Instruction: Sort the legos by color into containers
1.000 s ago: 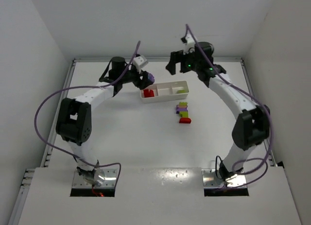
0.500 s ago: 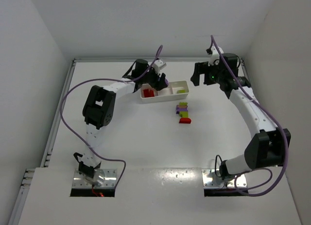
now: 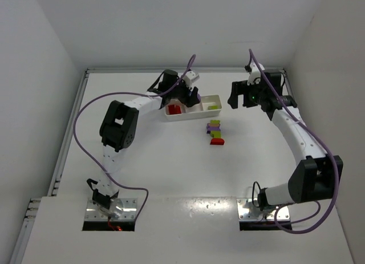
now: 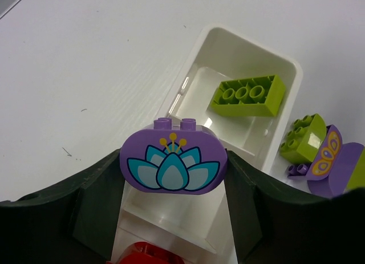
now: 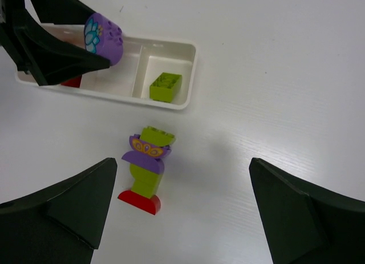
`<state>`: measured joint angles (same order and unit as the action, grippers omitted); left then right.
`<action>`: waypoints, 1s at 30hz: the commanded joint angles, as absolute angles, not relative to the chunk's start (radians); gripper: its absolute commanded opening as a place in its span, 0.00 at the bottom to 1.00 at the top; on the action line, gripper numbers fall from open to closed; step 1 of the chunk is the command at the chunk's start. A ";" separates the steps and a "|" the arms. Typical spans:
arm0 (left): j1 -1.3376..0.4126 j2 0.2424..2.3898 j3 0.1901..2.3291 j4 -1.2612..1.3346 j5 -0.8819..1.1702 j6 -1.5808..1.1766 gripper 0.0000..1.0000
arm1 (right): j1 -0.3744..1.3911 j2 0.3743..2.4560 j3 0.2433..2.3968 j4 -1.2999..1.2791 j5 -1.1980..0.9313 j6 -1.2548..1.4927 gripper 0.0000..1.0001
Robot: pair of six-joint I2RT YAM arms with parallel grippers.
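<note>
Ana: How many trays are there?
Ben: One white tray [image 5: 126, 70], with three boxes in it.
Ana: How many green ones?
Ben: Three green bricks [image 5: 165, 85] [image 5: 157, 135] [image 5: 145, 181].
Ana: And purple?
Ben: Three, the flower brick [image 4: 173, 161], the butterfly brick [image 5: 147, 151] and a plain rounded one.
Ana: Red?
Ben: Two red bricks [image 5: 140, 202] [image 3: 174, 110] that I can see.
Ana: All together?
Ben: Eight.

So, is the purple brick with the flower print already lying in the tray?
No, the left gripper holds the purple brick between its fingers, above the white tray.
</note>
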<state>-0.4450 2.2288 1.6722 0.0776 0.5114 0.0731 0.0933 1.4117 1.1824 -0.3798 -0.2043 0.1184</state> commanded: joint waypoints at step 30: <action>-0.276 1.637 1.404 -0.026 0.368 -0.158 1.00 | 0.359 1.621 1.080 -0.479 0.038 0.330 0.90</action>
